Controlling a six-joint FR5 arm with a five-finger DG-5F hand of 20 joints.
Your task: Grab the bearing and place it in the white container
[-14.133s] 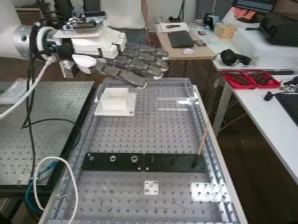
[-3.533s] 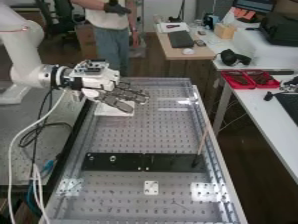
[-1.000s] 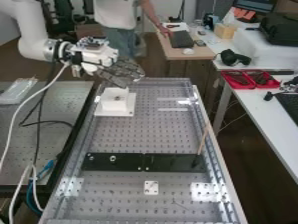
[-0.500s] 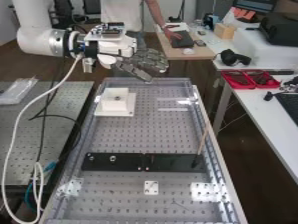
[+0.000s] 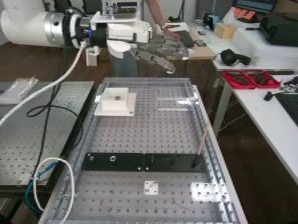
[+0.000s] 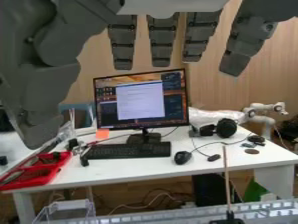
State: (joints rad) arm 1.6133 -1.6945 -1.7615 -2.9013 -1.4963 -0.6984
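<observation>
Robot hand (image 5: pixel 159 48) has moved away, released and empty, from the white container (image 5: pixel 114 106) holding the bearing (image 5: pixel 118 97).

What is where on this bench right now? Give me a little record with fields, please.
hand: open, in the air above the far end of the bench
fingers: straight, holding nothing
white container: on the bench, near its far end
bearing: in the container's top; depth cannot be told
black plate: lies across the bench, two small metal rings at one end
wooden stick: upright, slightly tilted, at the plate's other end
task state: bearing appears placed
</observation>
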